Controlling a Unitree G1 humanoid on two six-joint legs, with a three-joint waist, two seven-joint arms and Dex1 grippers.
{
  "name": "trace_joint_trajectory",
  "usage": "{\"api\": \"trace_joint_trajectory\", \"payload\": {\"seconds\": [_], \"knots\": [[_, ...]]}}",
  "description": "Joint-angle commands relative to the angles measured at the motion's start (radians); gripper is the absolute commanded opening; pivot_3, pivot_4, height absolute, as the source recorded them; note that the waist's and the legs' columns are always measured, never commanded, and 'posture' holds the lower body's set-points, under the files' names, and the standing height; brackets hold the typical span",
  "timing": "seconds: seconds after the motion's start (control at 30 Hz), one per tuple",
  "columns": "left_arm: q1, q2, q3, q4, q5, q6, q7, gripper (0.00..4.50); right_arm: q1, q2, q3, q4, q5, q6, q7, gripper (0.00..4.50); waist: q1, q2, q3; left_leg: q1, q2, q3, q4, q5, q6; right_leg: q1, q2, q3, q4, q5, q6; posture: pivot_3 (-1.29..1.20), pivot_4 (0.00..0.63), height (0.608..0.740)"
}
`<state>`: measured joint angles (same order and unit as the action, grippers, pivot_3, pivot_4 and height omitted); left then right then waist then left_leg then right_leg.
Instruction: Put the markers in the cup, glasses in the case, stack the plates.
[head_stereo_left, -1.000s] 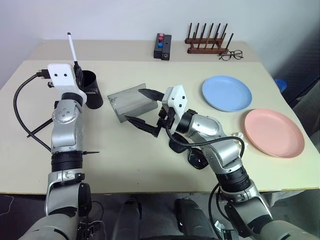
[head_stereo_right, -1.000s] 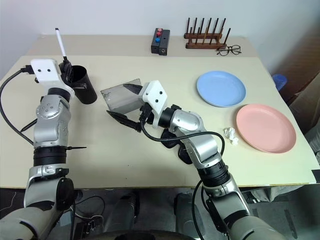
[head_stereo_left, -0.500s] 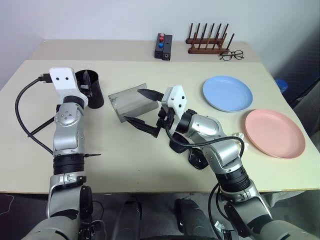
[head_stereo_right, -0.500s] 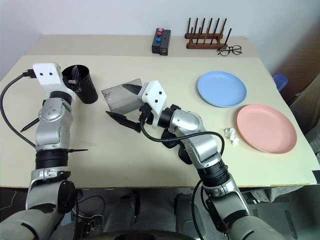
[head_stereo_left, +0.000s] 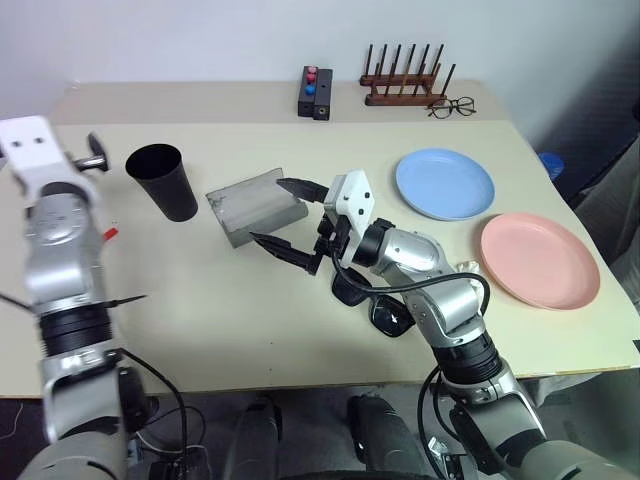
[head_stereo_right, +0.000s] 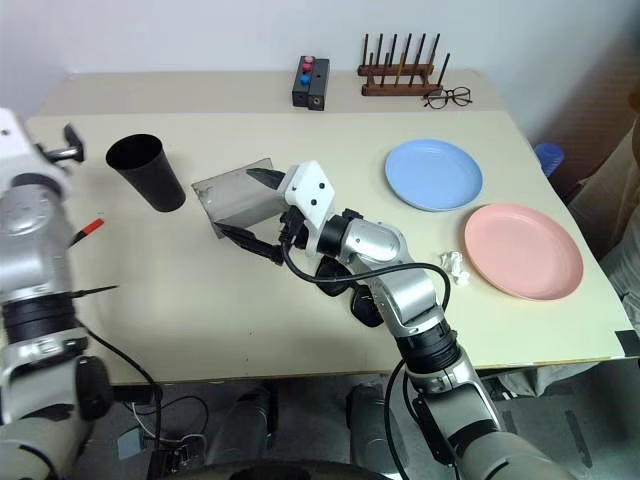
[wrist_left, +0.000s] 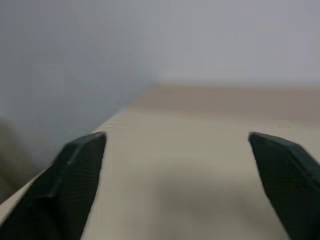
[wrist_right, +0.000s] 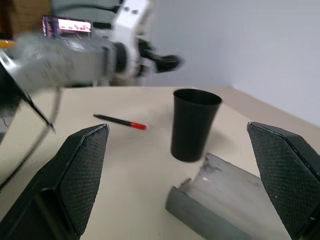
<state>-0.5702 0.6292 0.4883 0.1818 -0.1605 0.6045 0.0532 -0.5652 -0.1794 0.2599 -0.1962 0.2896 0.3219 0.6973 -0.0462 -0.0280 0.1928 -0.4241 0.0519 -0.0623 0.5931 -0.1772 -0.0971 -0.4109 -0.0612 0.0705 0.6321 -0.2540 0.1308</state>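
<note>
1. The left gripper (wrist_left: 177, 185) has swung away from the cup (head_stereo_left: 162, 180) toward the desk's (head_stereo_left: 200, 320) left edge; its fingers (wrist_left: 75, 175), closed on the white marker a second ago, now stand wide apart and empty.
2. The white marker, then sticking up above the cup's rim, is no longer visible there.
3. The cup stands upright, just left of the open grey case (head_stereo_left: 250, 205).
4. The red-capped marker (wrist_right: 120, 121) lies flat on the desk left of the cup.
5. The right gripper (head_stereo_left: 285, 215) has not moved: fingers spread, hovering at the case.
6. The sunglasses (head_stereo_left: 385, 312) lie under the right forearm.
7. The blue plate (head_stereo_left: 445, 185) and pink plate (head_stereo_left: 540, 260) rest side by side, unstacked.
</note>
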Motion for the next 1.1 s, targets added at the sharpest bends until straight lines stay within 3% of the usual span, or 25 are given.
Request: {"api": "trace_joint_trajectory", "payload": {"seconds": [0.03,0.23,0.6,0.7,0.93,1.1], "knots": [[0.014,0.067,0.019,0.026,-0.054,0.264,-0.076,4.43,-0.004,0.002,-0.006,-0.04,0.017,-0.005,0.01,4.5,0.004,0.0,0.0,0.0,0.0,0.0,0.0,0.0,0.0,0.0,0.0,0.0,0.0,0.0,0.0,0.0,0.15,0.738],[0.045,0.131,-0.005,0.082,-0.113,0.469,-0.22,4.43,-0.002,0.001,-0.004,-0.027,0.015,-0.012,0.019,4.5,0.003,0.0,0.0,-0.001,0.0,-0.001,0.001,0.0,0.0,0.0,0.0,-0.001,0.0,0.0,-0.001,0.0,0.15,0.738],[0.039,0.215,-0.121,0.18,-0.119,0.587,-0.377,4.43,0.021,-0.036,-0.029,-0.046,0.019,-0.006,0.014,4.5,0.001,0.0,0.0,0.0,0.0,-0.001,0.0,0.0,0.0,-0.001,-0.001,-0.001,0.0,-0.001,-0.003,0.0,0.15,0.738],[0.044,0.21,-0.116,0.163,-0.123,0.595,-0.384,3.61,0.027,-0.057,-0.035,-0.05,0.027,0.0,0.026,4.5,0.002,0.001,0.0,0.0,0.0,0.0,0.0,0.0,0.0,-0.001,-0.001,-0.001,0.0,-0.002,-0.003,0.0,0.15,0.738],[0.073,0.178,-0.092,0.086,-0.131,0.638,-0.376,0.16,0.041,-0.121,-0.024,-0.07,0.065,0.031,0.11,4.5,0.005,0.002,-0.001,0.0,0.0,0.0,0.0,0.0,0.0,0.0,-0.001,-0.001,0.0,-0.002,-0.004,0.0,0.15,0.738],[0.082,0.143,-0.044,0.027,-0.126,0.613,-0.348,0.02,0.039,-0.124,-0.021,-0.07,0.067,0.036,0.125,4.5,0.002,0.003,-0.001,0.003,0.0,0.0,0.0,0.0,0.0,0.002,-0.001,-0.001,0.0,-0.002,-0.004,0.0,0.15,0.738]]}}
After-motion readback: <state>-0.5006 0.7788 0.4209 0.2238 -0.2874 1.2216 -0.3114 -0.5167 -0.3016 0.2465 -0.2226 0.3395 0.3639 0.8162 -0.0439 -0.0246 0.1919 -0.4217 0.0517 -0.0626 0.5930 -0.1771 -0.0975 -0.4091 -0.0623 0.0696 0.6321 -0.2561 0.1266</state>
